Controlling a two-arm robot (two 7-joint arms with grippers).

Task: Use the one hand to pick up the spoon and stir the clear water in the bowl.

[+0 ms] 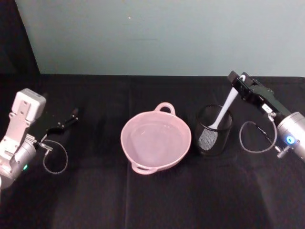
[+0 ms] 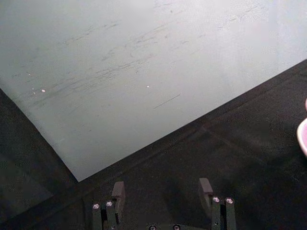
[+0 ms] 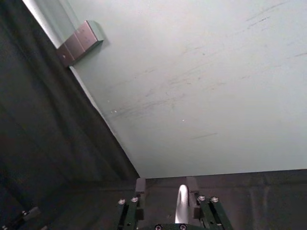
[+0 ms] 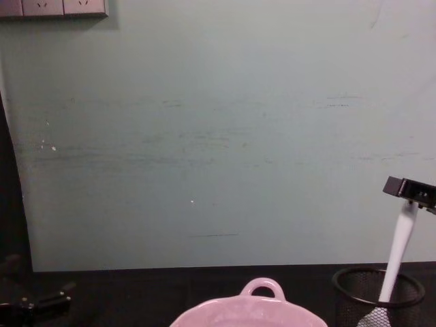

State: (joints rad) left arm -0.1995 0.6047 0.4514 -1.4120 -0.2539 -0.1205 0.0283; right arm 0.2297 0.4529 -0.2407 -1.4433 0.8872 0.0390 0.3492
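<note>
The pale pink bowl (image 1: 156, 140) with water sits mid-table; its loop handle and far rim show in the chest view (image 4: 262, 289). Right of it, the white spoon (image 1: 224, 112) leans in a black mesh cup (image 1: 214, 131), handle end up. My right gripper (image 1: 241, 80) reaches over the cup and straddles that handle end. In the right wrist view the spoon handle (image 3: 182, 203) lies against one finger (image 3: 193, 184), with a gap to the other finger, so the right gripper (image 3: 166, 184) is partly open. In the chest view the right gripper (image 4: 411, 189) sits at the spoon's (image 4: 398, 245) top.
My left gripper (image 1: 71, 119) rests parked at the table's far left, its fingers (image 2: 117, 190) spread over black cloth. A pale green wall (image 4: 218, 136) stands close behind the table. Grey cable loops lie beside each wrist (image 1: 255, 138).
</note>
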